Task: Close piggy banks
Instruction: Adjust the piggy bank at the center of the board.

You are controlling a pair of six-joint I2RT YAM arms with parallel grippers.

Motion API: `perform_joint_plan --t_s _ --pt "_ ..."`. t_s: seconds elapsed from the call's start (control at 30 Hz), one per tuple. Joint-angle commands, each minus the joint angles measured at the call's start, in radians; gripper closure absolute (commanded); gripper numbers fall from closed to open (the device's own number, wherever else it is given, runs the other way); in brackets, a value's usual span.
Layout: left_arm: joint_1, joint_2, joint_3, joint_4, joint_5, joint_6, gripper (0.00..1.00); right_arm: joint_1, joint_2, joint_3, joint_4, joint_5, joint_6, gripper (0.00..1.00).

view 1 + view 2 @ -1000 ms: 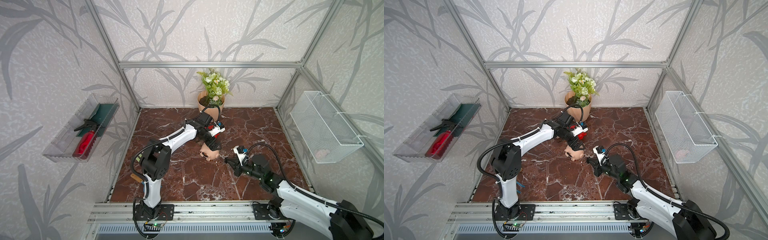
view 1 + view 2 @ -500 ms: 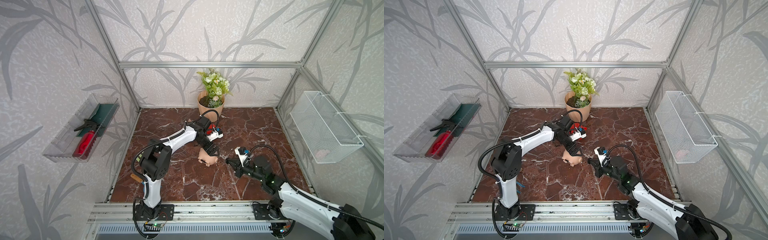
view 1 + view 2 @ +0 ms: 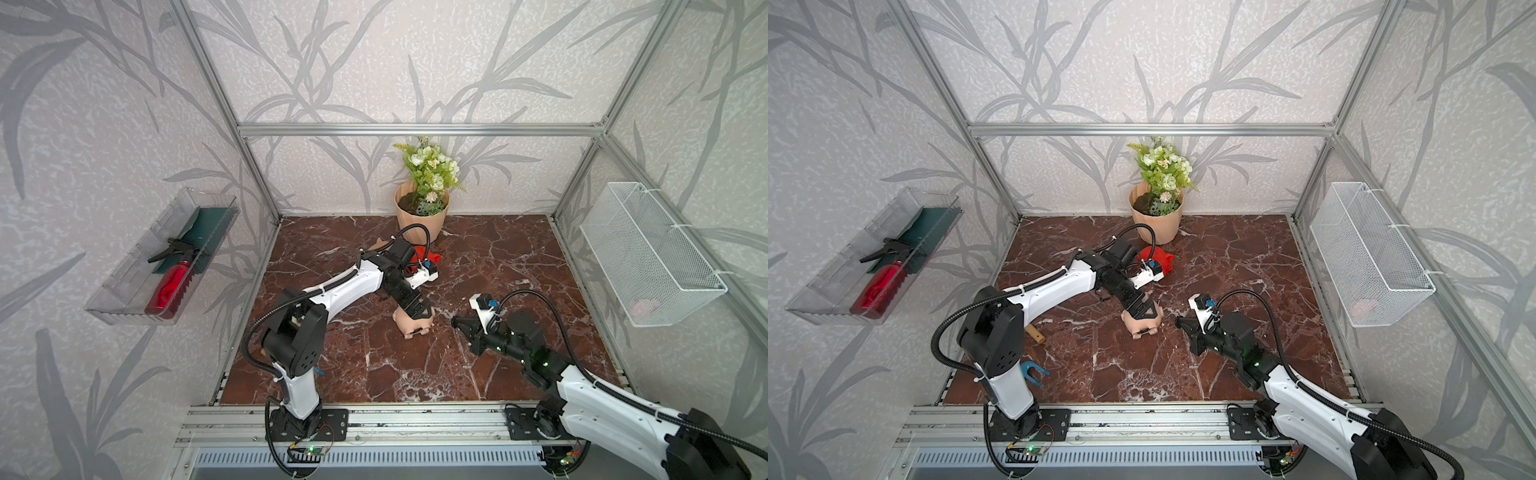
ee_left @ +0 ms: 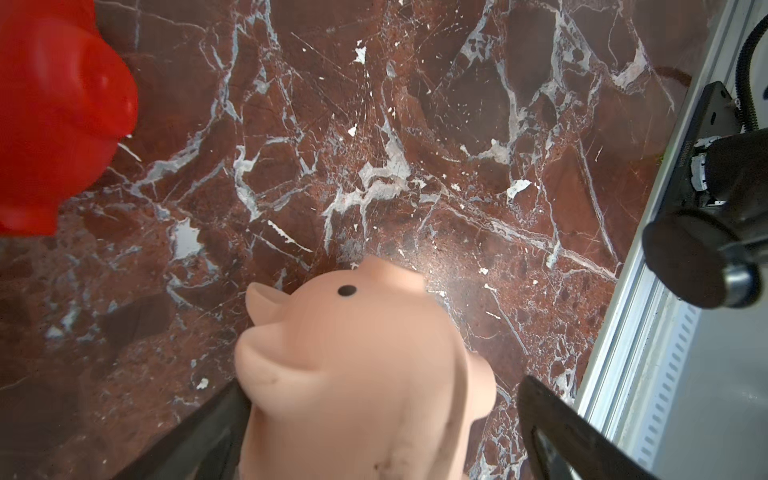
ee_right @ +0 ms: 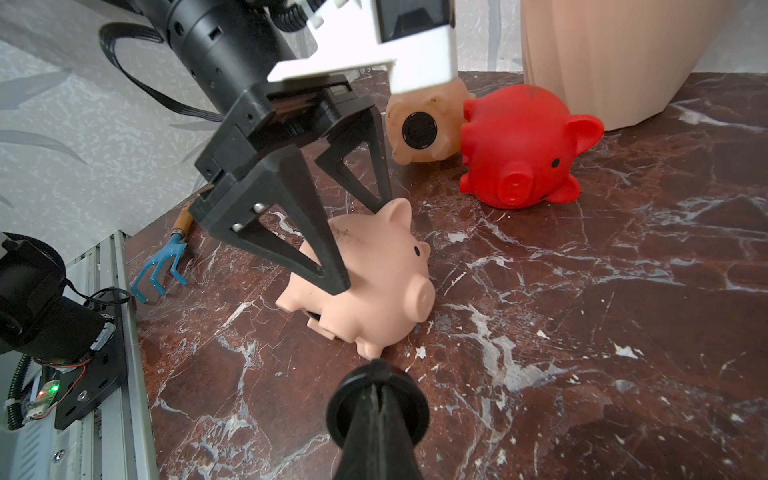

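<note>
A peach piggy bank lies tilted on its side mid-table, legs toward the front; it shows in both top views. My left gripper is open astride its body. One finger touches its flank and the other stands apart. My right gripper is shut on a black round plug, just short of the pig's feet. Behind lie a red piggy bank and another peach piggy bank with a black plug in its belly.
A ribbed peach flowerpot with flowers stands at the back. A blue hand rake lies by the left arm's base. A wire basket hangs on the right wall. On the left wall is a clear tray holding a red bottle.
My left gripper and the peach pig between its fingers have shifted a little toward the table's front, away from the red pig. The right gripper has barely moved.
</note>
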Motion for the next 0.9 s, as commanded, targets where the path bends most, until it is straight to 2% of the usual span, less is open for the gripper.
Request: perform_joint_plan --t_s 0.0,0.3,0.47,0.87 --pt "-0.003 -0.043 -0.011 -0.001 -0.033 -0.008 0.01 0.004 -0.016 -0.008 0.001 0.007 0.016 1.0" --pt "-0.044 -0.076 -0.04 -0.033 -0.141 0.0 0.01 0.003 -0.05 -0.012 -0.016 0.022 0.019 1.0" --pt "-0.06 -0.029 -0.022 -0.081 -0.224 0.019 0.01 0.004 -0.044 -0.009 -0.016 0.023 0.014 1.0" --pt "-0.072 0.026 0.011 -0.135 -0.234 0.03 0.01 0.003 -0.025 -0.002 -0.015 0.023 0.007 1.0"
